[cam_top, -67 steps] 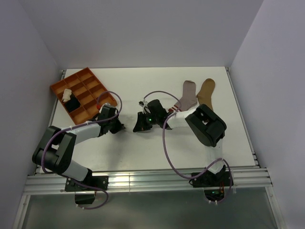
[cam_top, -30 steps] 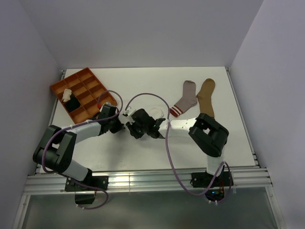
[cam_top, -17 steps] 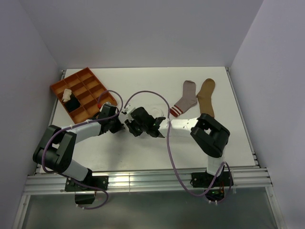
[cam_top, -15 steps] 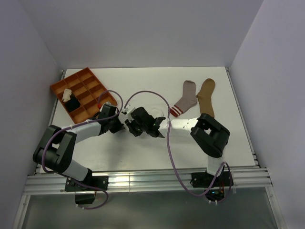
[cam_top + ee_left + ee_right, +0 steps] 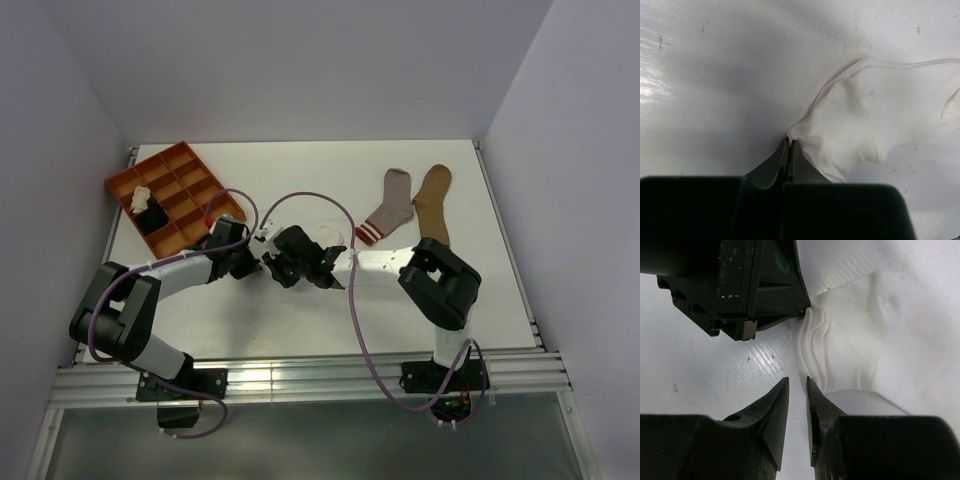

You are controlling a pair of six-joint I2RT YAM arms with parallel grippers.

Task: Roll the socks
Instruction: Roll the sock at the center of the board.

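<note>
A white sock point(image 5: 875, 115) lies flat mid-table, hard to make out against the white top in the top view point(image 5: 325, 234). My left gripper point(image 5: 790, 142) is shut on the white sock's near corner, and the fabric bunches into wrinkles at its tips. My right gripper point(image 5: 798, 382) faces the left one point(image 5: 760, 290) tip to tip. Its jaws stand narrowly open at the sock's wrinkled edge point(image 5: 815, 345), with bare table showing between them. In the top view both grippers, left point(image 5: 256, 262) and right point(image 5: 270, 264), meet left of centre. A grey sock with a red-striped cuff point(image 5: 388, 208) and a tan sock point(image 5: 432, 205) lie flat at the back right.
An orange compartment tray point(image 5: 185, 160) sits at the back left, holding a cream sock point(image 5: 140, 196) and a black sock point(image 5: 153, 216). Purple cables loop above both arms. Walls close in the table on three sides.
My right gripper has moved only slightly and still meets the left gripper, and its jaws have opened a little. The left gripper has kept its hold and place.
</note>
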